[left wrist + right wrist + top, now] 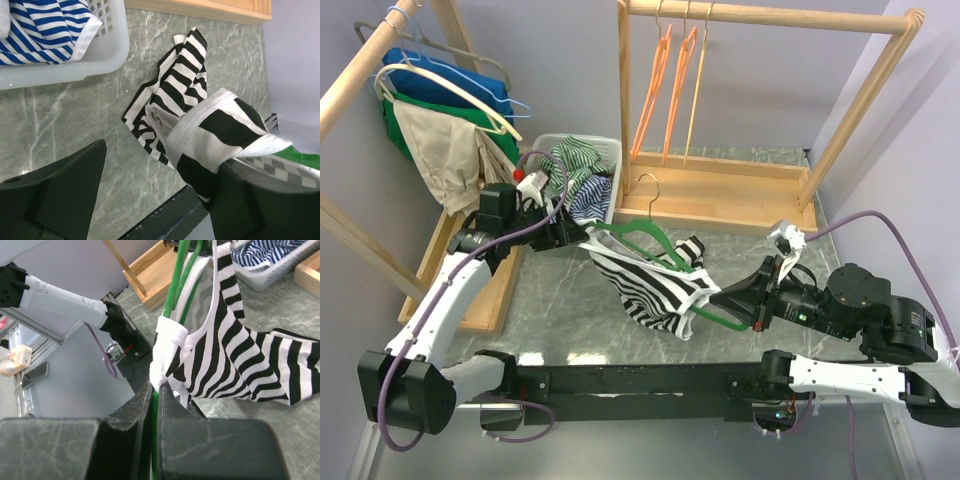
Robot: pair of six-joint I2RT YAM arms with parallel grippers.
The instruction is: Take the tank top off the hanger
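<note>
The black-and-white striped tank top (650, 285) hangs on a green hanger (660, 238) held above the table's middle. My right gripper (732, 300) is shut on the top's white strap, by the hanger's lower right end; in the right wrist view the jaws (157, 387) pinch the strap itself. My left gripper (572, 232) is at the top's upper left end. In the left wrist view its jaws (155, 210) stand wide apart, and the top's strap (220, 130) lies over the right finger (250, 205). Part of the top (172, 85) rests on the table.
A white basket (612, 150) of striped clothes stands just behind the left gripper, also in the left wrist view (95, 60). A wooden rack (760, 15) with orange hangers (665, 90) is at the back. A second rack with hung clothes (440, 120) is at the left.
</note>
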